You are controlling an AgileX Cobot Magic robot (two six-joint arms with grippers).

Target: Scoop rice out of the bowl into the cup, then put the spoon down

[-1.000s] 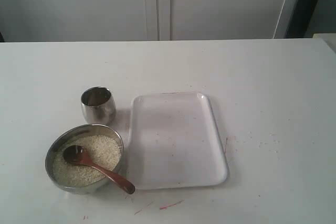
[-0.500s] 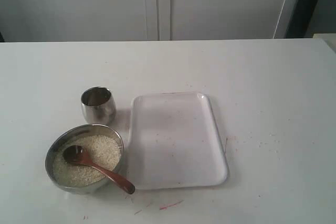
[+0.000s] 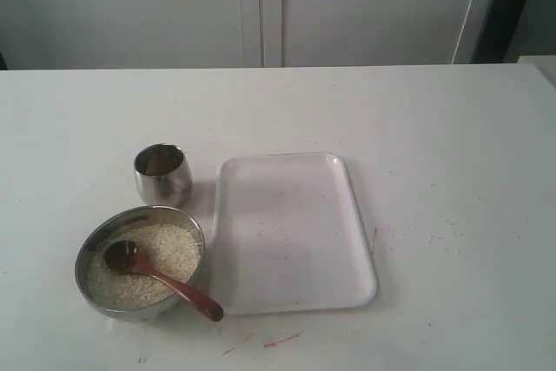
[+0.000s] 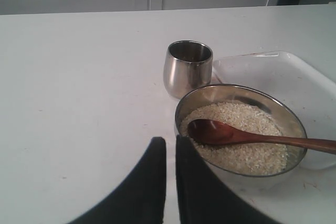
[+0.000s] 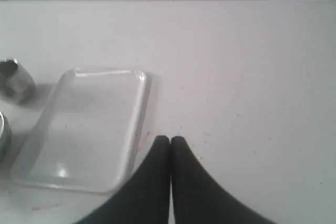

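Spoon point(image 4: 236, 137): stiff, light, glossy wood, probably slippery. Grip the slim handle overhanging the bowl point(image 4: 178, 116), just beyond the left fingers point(image 4: 152, 182), which are nearly together and empty; right fingers point(image 5: 157, 182) pressed together.

You're probably at a lab test bench: a bare white table point(image 3: 452, 128), with plain white cabinet doors point(image 3: 156, 6) behind.
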